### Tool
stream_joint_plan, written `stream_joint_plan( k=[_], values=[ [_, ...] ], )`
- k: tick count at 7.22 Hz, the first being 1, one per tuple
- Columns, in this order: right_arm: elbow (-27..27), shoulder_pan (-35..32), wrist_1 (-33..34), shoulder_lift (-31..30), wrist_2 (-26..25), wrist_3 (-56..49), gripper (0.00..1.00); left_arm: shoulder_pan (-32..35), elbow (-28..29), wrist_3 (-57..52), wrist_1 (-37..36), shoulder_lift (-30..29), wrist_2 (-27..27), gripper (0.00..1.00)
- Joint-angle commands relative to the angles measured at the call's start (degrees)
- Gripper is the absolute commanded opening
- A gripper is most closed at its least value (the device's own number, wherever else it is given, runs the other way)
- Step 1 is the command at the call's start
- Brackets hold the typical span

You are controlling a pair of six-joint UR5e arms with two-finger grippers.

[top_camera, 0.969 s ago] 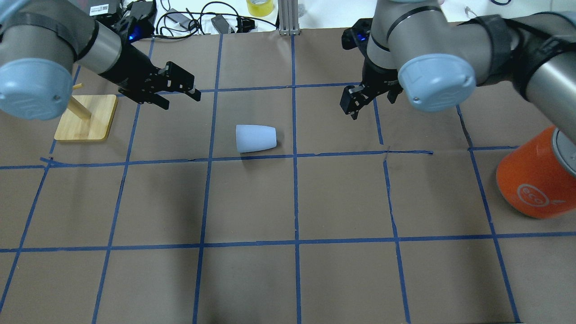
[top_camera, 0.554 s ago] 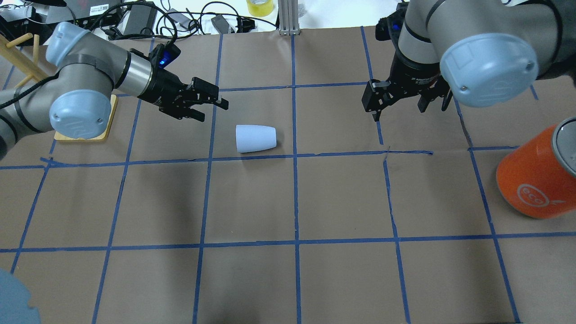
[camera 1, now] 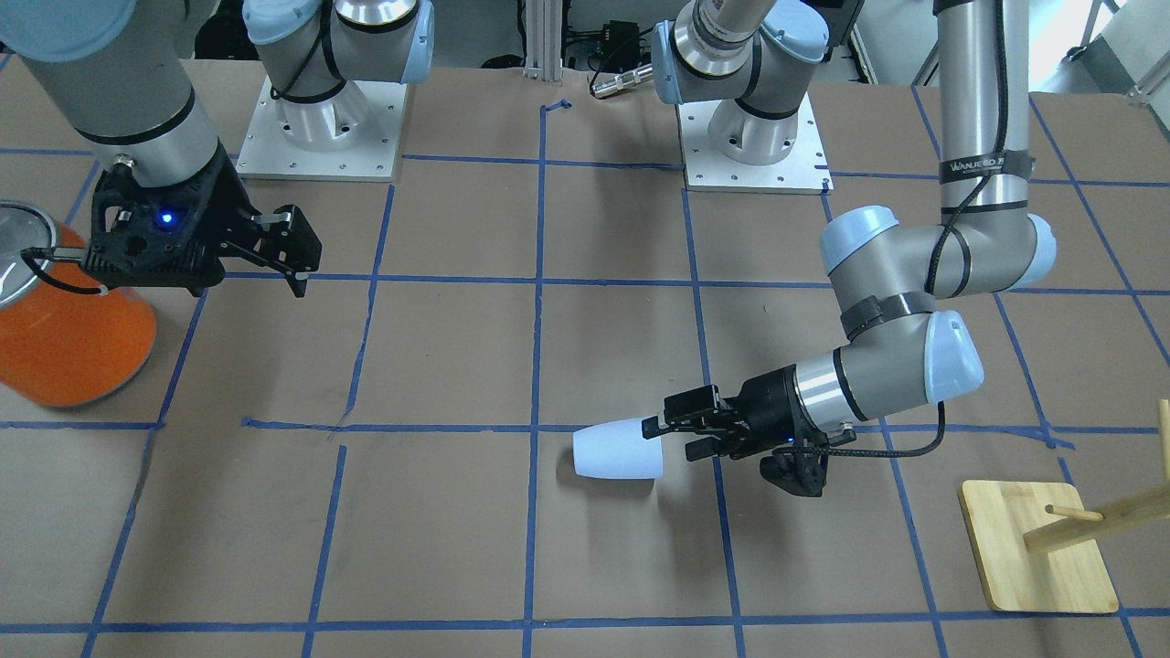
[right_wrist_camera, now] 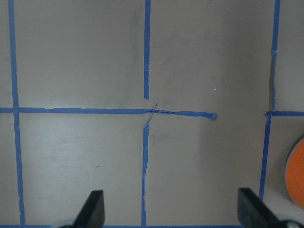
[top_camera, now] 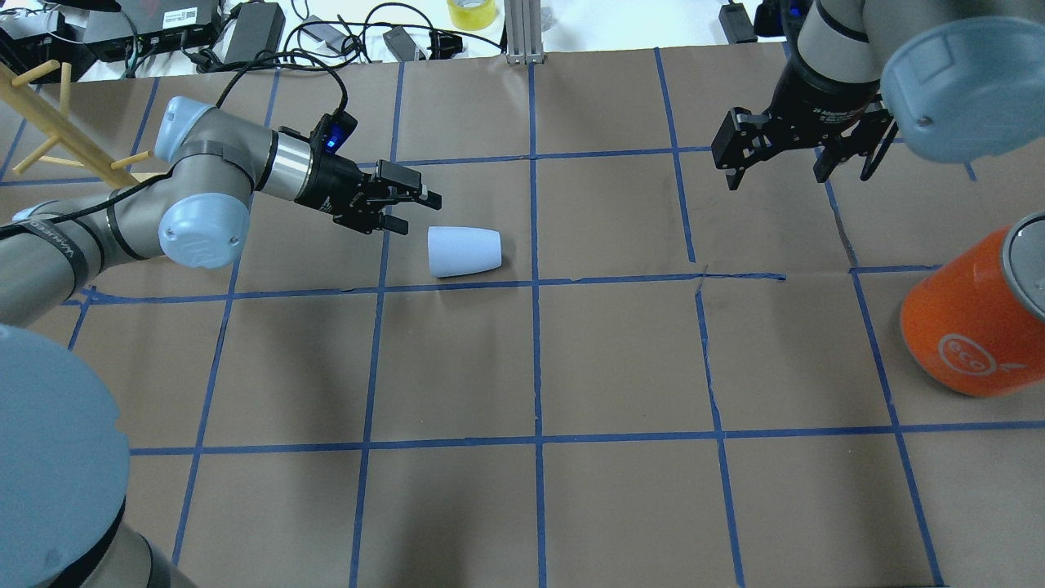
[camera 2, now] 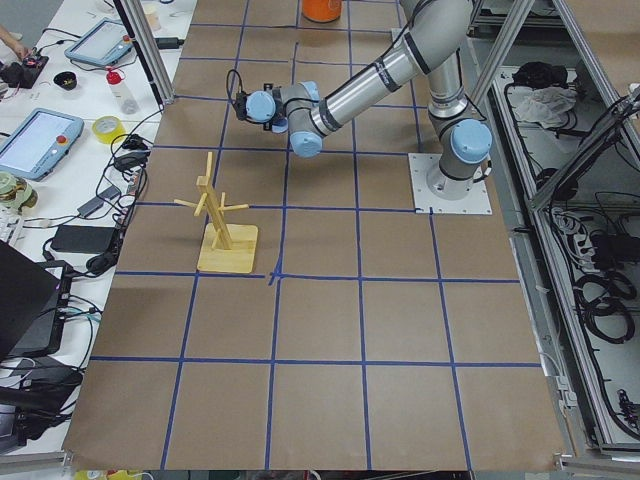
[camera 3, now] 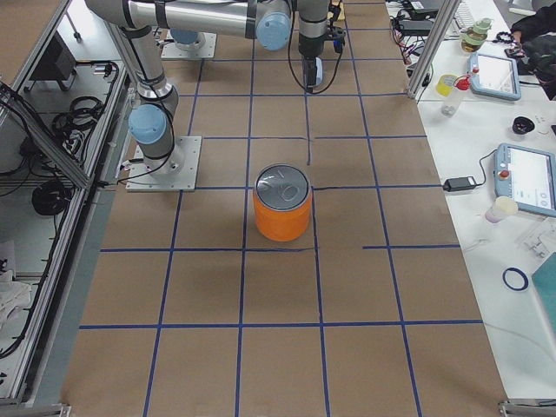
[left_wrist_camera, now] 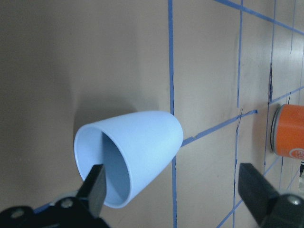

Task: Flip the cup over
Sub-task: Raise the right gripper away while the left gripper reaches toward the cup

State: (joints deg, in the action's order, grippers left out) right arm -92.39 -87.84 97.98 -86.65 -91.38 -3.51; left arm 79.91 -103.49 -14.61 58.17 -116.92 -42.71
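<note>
The cup (top_camera: 464, 251) is a pale blue-white tumbler lying on its side on the brown paper table, with its open mouth facing my left gripper. It also shows in the front view (camera 1: 618, 450) and in the left wrist view (left_wrist_camera: 133, 152). My left gripper (top_camera: 420, 214) is open and empty, low over the table, just short of the cup's rim; one fingertip (left_wrist_camera: 97, 183) sits in front of the mouth. My right gripper (top_camera: 775, 175) is open and empty, far to the cup's right at the back of the table.
A large orange can (top_camera: 971, 318) with a silver top stands at the right edge. A wooden peg rack (camera 1: 1037, 548) stands behind my left arm at the left. Cables and boxes (top_camera: 326, 33) lie beyond the table's far edge.
My left gripper has moved right and down toward the cup's mouth. My right gripper has moved right and back, away from the cup. The cup has not moved.
</note>
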Motion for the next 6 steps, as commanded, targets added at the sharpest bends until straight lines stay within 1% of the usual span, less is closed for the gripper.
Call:
stream_joint_plan(
  k=[1, 2, 3, 4, 5, 6],
  values=[
    [1.07, -0.22, -0.24, -0.27, -0.46, 0.35, 1.0, 0.16, -1.8, 0.03, -1.22, -1.99, 3.05, 0.98],
    [1.25, -0.57, 0.02, -0.36, 0.49, 0.35, 1.0, 0.42, -2.16, 0.29, -1.22, -2.26, 3.5, 0.96],
    [1.34, -0.57, 0.28, -0.71, 2.59, 0.35, 1.0, 0.77, -2.25, 0.98, -1.22, -2.52, 5.94, 0.95],
    [1.34, -0.49, -0.5, -0.8, 2.35, 0.35, 1.0, 0.86, -2.42, 1.08, -1.22, -2.87, 6.4, 0.95],
    [1.34, -0.49, -0.42, -0.8, 2.35, 0.35, 1.0, 1.12, -2.42, 1.17, -1.22, -2.96, 6.58, 0.91],
    [1.42, -0.49, -0.51, -0.89, 2.35, 0.35, 1.0, 1.3, -2.42, 1.17, -1.3, -2.97, 7.02, 0.77]
  ],
)
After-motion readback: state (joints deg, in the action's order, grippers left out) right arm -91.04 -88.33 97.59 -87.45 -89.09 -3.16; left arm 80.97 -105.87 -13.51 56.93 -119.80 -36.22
